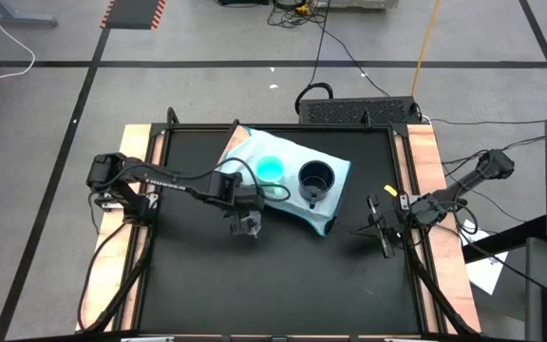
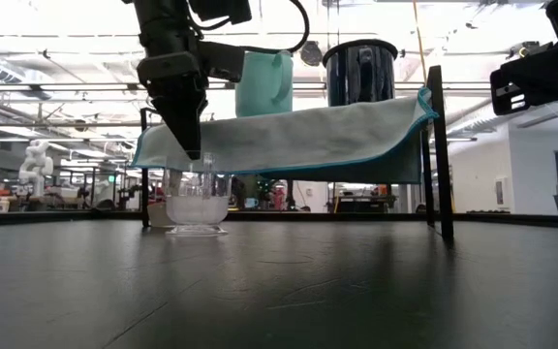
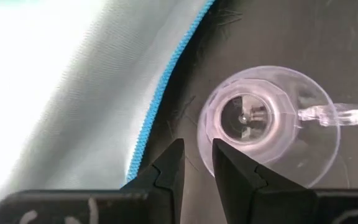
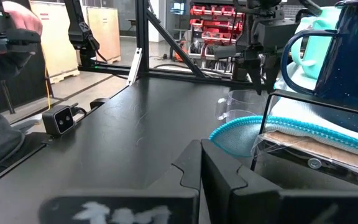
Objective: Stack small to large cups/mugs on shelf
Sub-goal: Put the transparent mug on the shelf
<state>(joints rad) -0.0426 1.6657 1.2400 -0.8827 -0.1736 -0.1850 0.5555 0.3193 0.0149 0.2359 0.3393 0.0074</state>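
The tiny clear glass cup (image 3: 269,121) stands upright on the black tabletop, just off the near edge of the shelf (image 1: 254,152), a raised platform draped with a light blue cloth. The teal-inside mug (image 1: 271,168) and the black mug (image 1: 316,179) stand side by side on the shelf. My left gripper (image 3: 196,155) points down at the glass cup (image 2: 197,199), its fingers almost shut above the rim. My right gripper (image 1: 380,231) is shut and empty, to the right of the shelf near the table's right edge. My left gripper hovers just above the glass cup's rim (image 3: 201,146) on the side opposite its handle (image 3: 337,115), its fingers not yet closed on it. The fingers come from above, pointing down, and only their free ends are near the rim (image 2: 195,163). The cup stands upright with its base on the table.
The shelf stands on thin black legs (image 2: 439,155), and its cloth hangs over the near edge (image 2: 289,145). A small camera block (image 4: 58,118) sits at the table's near edge. Bare black tabletop (image 1: 283,285) lies in front of the shelf.
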